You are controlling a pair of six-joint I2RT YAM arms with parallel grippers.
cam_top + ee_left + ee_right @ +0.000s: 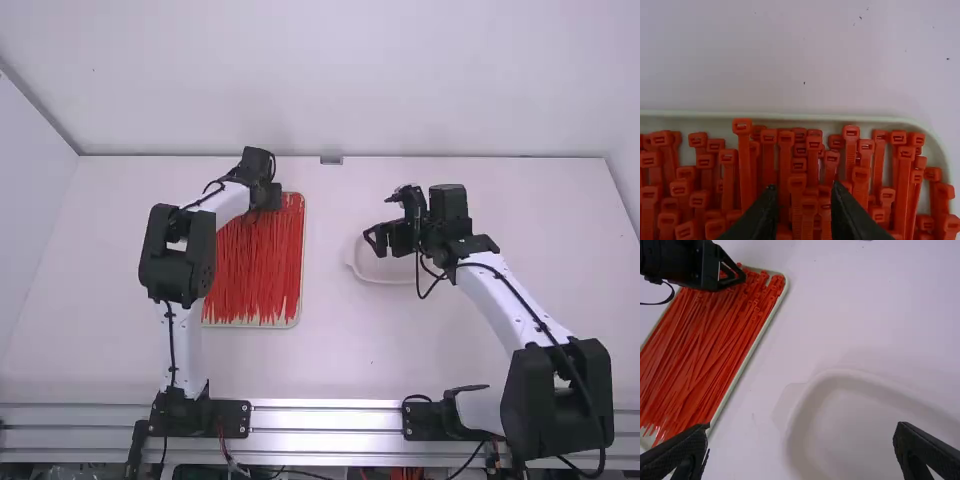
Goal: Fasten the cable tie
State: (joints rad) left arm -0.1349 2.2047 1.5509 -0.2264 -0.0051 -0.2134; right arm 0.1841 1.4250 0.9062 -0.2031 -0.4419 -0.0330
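Note:
A heap of red cable ties (255, 262) lies lengthwise in a pale flat tray (302, 250) left of the table's middle. My left gripper (264, 196) is down at the tray's far end, open, its black fingertips (771, 191) resting among the tie heads (805, 150) with several ties between them. The right wrist view shows that same gripper (722, 272) over the ties (700, 340). My right gripper (392, 230) hangs open and wide above a shallow white dish (365, 272), with nothing between its fingers (685, 450).
The white dish (865, 382) sits right of the tie tray (747, 365), with a strip of bare table between them. A small grey bracket (331, 158) sits at the table's far edge. White walls close in the back and the left side.

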